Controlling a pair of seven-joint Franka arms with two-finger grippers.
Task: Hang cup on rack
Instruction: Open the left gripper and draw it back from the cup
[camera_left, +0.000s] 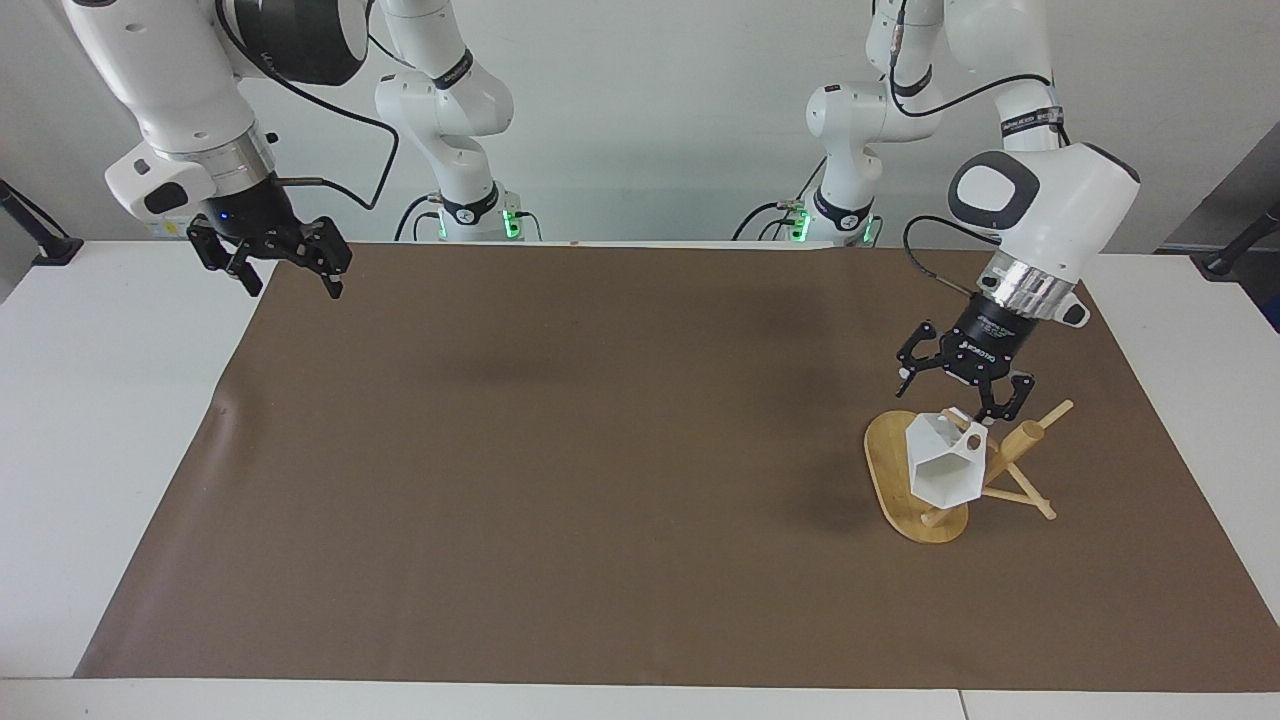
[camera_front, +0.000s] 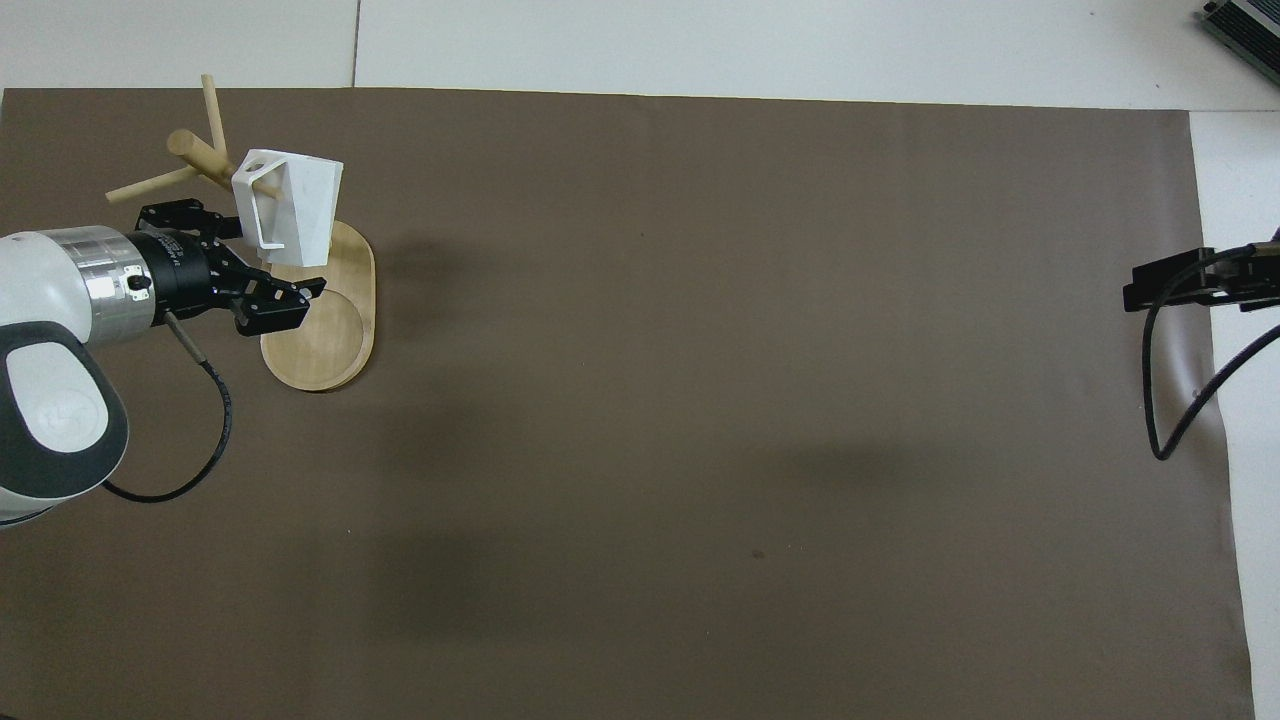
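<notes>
— Where's the cup (camera_left: 945, 468) right now?

— On the rack (camera_left: 885, 470). Reading the overhead view as a clock face, the rack (camera_front: 320, 345) sits at about ten o'clock on the brown mat (camera_front: 700, 400), toward the left arm's end of the surface. The cup (camera_front: 295, 210) hangs off a thin peg that passes through its handle. It is over the twelve o'clock end of the oval base and clear of the wood. From the facing camera I see it tilted, its hexagonal mouth turned toward that camera.

— And your left tool (camera_left: 955, 395)?

— Spread wide, pinching nothing. From the facing camera it sits just above the cup's handle, pointing down at a slant. One fingertip (camera_left: 990, 412) is close beside the handle, and I can't tell whether it touches. In the overhead view the left tool (camera_front: 258, 272) comes in from nine o'clock, over the base's edge and beside the post.

— The post is upright?

— I can't say. In both views it looks slanted, but both cameras look down at it. From above, its round top points toward ten o'clock from the cup, with two more pegs fanning out near it.

— Right arm?

— It waits. From the facing camera the right tool (camera_left: 293, 280) is up in the air over the mat's corner at the right arm's end, fingers spread, holding nothing. In the overhead view only part of the right tool (camera_front: 1165, 285) shows, at three o'clock on the mat's edge, its cable looping down below it.
</notes>
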